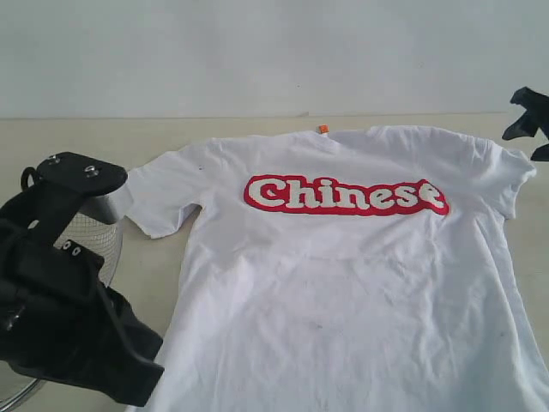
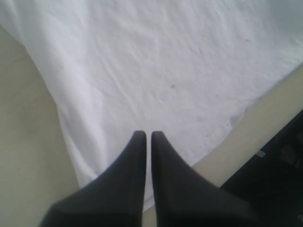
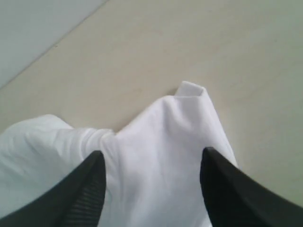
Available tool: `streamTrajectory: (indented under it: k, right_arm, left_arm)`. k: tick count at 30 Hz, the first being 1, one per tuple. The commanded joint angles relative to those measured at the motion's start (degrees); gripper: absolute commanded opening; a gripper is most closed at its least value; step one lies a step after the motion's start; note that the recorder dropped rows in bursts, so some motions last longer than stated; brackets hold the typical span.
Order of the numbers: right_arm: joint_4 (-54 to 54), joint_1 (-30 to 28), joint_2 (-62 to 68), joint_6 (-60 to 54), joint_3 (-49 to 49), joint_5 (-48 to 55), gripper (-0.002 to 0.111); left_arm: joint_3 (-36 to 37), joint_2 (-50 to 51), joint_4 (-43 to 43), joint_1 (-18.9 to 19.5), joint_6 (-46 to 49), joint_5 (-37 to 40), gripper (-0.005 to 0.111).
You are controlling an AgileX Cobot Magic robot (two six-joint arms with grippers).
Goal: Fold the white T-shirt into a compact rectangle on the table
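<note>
The white T-shirt (image 1: 343, 292) is lying chest-up and spread flat on the pale, faintly grained table (image 1: 154, 137). Its soft cotton is showing shallow wrinkles. The red banner (image 1: 346, 196) with puffy white "Chinese" lettering is running across the chest, and a small orange neck tag (image 1: 323, 130) is sitting at the far collar edge.

The right gripper (image 3: 152, 152) is hanging at the far right with its dark jaws standing wide apart. The jaws are straddling the bunched right sleeve (image 3: 189, 109) without pinching it, and the sleeve's cuff is peaking up in a small fold.

The left gripper (image 2: 147, 135) is hovering over the shirt's near left hem with its smooth tapered fingers pressed together and nothing between them.

Bare tabletop is lying open beyond the collar, past the right cuff and along the shirt's left side. There the left sleeve is reaching toward a round wire-mesh basket (image 1: 99, 236), which the black left arm (image 1: 60, 292) is partly covering.
</note>
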Motion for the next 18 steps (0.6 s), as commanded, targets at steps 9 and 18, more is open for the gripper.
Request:
streamTrajectory:
  k: [9, 18]
  right_arm:
    - [-1.96, -0.25, 2.14, 0.05, -1.24, -3.32, 0.053]
    - [-3.75, -0.25, 4.13, 0.17, -1.34, -4.38, 0.053]
  left_arm:
    - [-0.39, -0.26, -1.11, -0.12, 0.23, 0.39, 0.005]
    - [-0.39, -0.26, -1.75, -0.12, 0.12, 0.27, 0.005]
